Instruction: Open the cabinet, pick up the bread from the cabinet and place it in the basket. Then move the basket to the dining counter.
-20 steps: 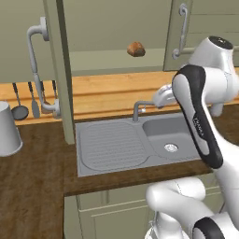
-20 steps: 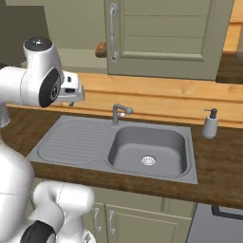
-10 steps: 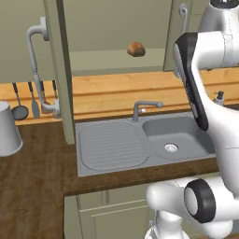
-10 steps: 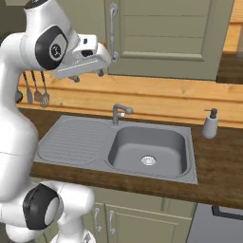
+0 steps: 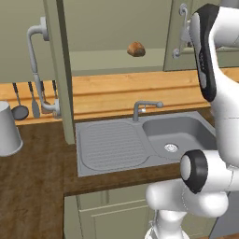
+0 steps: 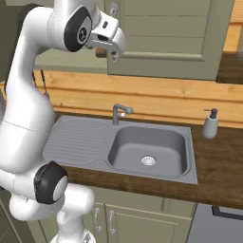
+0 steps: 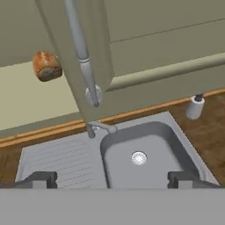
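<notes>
- cabinet point(image 5: 60, 70) door standing open; first step not done yet, right door still shut
- bread point(image 5: 136, 48) sitting on cabinet shelf, above the sink point(image 5: 140, 140), not yet picked
- gripper point(image 6: 114, 47) hanging spread, empty, beside the shelf

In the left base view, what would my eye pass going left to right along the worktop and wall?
White container → hanging utensils → open cabinet door → bread → tap → sink drain.

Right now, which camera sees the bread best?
The hand view: the bread looks biggest there, in full, on the open cabinet shelf. The left base view shows it smaller but whole. In the right base view, the hand hides only the top of it.
</notes>
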